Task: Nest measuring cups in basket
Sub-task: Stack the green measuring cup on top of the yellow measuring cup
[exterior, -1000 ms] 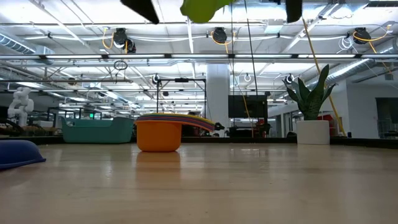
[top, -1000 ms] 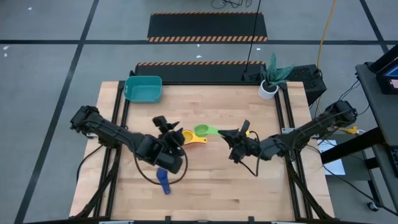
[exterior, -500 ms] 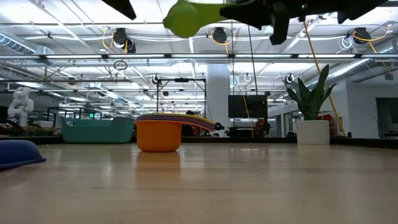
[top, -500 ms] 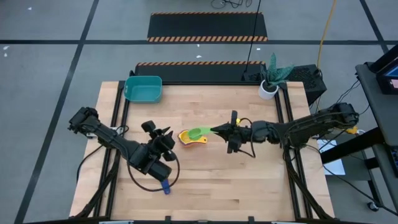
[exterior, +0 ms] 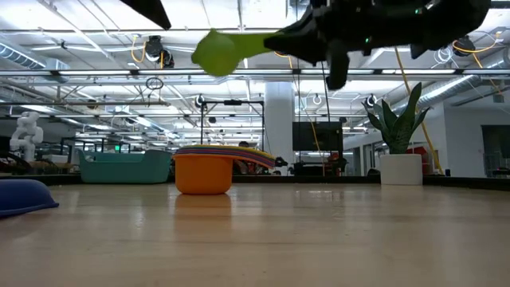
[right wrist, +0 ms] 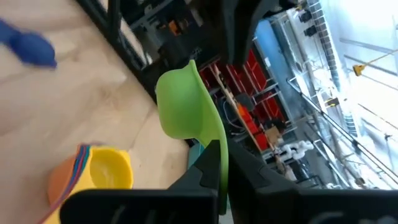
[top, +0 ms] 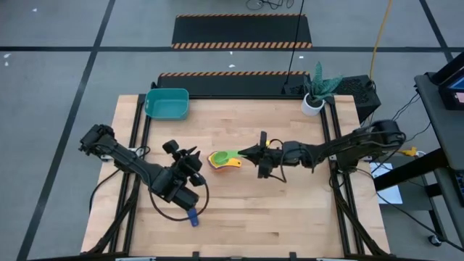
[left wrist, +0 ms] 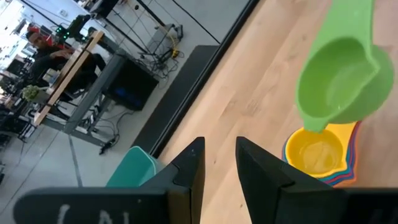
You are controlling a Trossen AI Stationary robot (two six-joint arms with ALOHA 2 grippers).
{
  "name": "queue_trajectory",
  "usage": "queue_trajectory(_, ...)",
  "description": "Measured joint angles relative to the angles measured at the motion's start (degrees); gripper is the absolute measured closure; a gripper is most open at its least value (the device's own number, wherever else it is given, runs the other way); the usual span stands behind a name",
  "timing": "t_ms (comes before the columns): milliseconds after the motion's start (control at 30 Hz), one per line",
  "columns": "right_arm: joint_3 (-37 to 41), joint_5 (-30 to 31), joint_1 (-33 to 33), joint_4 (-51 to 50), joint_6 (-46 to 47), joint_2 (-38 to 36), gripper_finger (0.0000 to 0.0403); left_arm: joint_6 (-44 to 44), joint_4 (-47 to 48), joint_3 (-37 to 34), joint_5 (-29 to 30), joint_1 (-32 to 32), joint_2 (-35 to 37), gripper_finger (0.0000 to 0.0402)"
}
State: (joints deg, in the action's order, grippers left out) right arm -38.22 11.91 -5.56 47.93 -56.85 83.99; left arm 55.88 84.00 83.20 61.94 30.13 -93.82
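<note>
My right gripper (top: 250,153) is shut on a green measuring cup (top: 226,155), which hangs above a nested stack of cups, yellow on top and orange outermost (top: 226,162), standing on its base mid-table. My left gripper (top: 194,156) stands just left of the stack. Its fingers (left wrist: 193,168) show a narrow gap with nothing between them. A dark blue cup (top: 191,216) lies near the front edge. The teal basket (top: 167,104) rests at the far left corner. My right gripper pinches the free end of the green cup's handle (right wrist: 216,152) between its two fingers. The fingers come in level from the table's right and lie along the handle. The cup is lifted well clear of the stack (exterior: 203,171), hollow side up, handle about level.
A white pot with a plant (top: 314,101) stands at the far right corner. Bare wood lies in front of the stack and toward the table's near right. Black striped mats lie on the floor beyond the far edge.
My right gripper has swung toward the table's left and come down, carrying the green cup lower until it sits over the stack. My left gripper has drawn back from the stack toward the table's left, and is still moving slowly.
</note>
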Motion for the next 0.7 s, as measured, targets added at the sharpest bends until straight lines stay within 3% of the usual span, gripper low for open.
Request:
queue_trajectory(400,0.0,0.0,3.4,9.5,-10.8,12.2,0.0403,-3.7,-13.3,-12.4,-2.4,0.0,10.9,0.0309)
queue_trajectory(700,0.0,-1.6,4.2,17.9,-11.6,19.9,0.0403,-8.9,-18.3,-13.7,-2.9,-0.3,12.2,0.0309)
